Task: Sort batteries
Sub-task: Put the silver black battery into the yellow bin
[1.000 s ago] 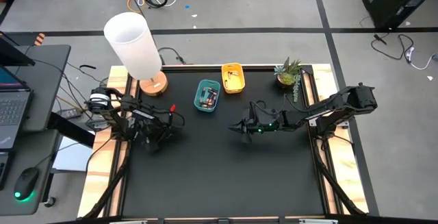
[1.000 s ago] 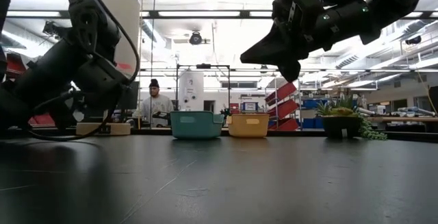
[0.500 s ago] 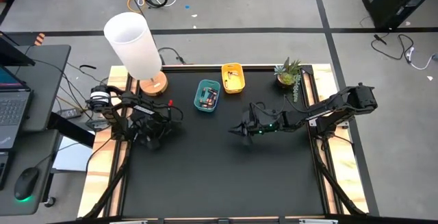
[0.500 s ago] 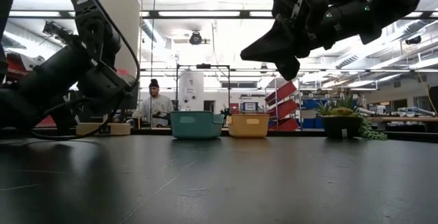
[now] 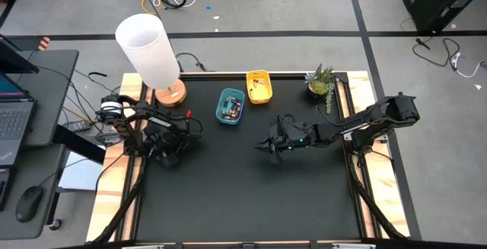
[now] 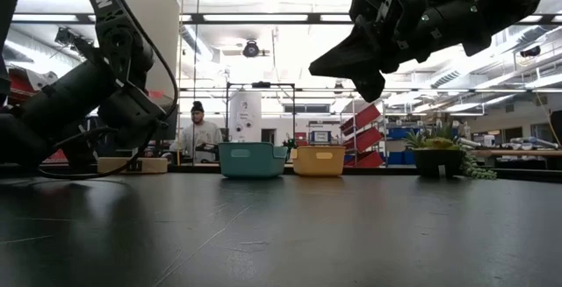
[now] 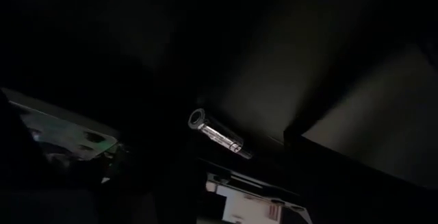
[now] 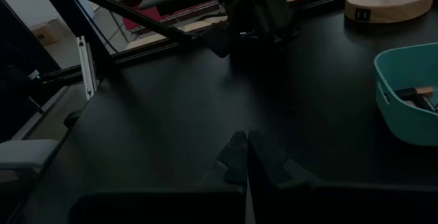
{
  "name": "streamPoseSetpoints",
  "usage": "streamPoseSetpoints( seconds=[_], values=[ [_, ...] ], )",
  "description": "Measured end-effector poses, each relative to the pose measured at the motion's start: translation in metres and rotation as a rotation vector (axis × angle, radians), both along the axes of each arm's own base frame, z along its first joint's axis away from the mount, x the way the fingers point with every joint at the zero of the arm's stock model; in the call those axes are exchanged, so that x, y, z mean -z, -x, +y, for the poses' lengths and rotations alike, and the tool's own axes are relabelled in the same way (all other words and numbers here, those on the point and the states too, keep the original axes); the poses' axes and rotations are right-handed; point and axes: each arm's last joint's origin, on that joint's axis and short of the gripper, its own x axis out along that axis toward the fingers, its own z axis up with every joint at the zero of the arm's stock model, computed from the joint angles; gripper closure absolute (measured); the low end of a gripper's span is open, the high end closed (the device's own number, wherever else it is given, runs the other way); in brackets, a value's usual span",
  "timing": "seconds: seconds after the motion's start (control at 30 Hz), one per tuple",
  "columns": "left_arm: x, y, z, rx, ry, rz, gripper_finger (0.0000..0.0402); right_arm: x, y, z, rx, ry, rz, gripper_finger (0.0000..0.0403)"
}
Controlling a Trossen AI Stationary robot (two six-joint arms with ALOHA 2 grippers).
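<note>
The left gripper [image 5: 169, 158] hangs low over a battery [image 7: 216, 133] lying between its parted fingers. The right gripper [image 5: 261, 145] hovers with fingers pressed together, the teal bin [image 8: 409, 94] beyond and beside them.

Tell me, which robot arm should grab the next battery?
Probably the left. Its gripper hangs low right over a battery lying on the table, while the right gripper is shut over bare table.

you've got one battery [image 7: 217, 133] lying on its side on the dark surface, a slim shiny cylinder angled diagonally in the left wrist view, one round end facing the camera. a few more batteries [image 5: 231, 109] sit in the teal bin, dark with orange ends.
</note>
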Motion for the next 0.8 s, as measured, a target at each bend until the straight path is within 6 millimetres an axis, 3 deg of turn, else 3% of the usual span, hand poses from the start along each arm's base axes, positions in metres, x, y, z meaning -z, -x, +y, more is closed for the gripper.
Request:
streamPoseSetpoints(
  seconds=[0.23, 0.57, 0.8],
  values=[
    [0.000, -0.002, -0.001, -0.013, 0.035, -0.018, 0.0180, -0.001, 0.000, 0.002, -0.019, 0.009, -0.007, 0.0401],
    [-0.004, -0.013, 0.000, 0.012, 0.072, -0.079, 0.0248, -0.001, 0.000, 0.002, -0.027, 0.028, -0.016, 0.0401],
    [-0.001, -0.010, -0.003, 0.024, 0.079, -0.092, 0.0271, -0.001, 0.000, 0.002, -0.031, 0.043, -0.017, 0.0401]
  ],
)
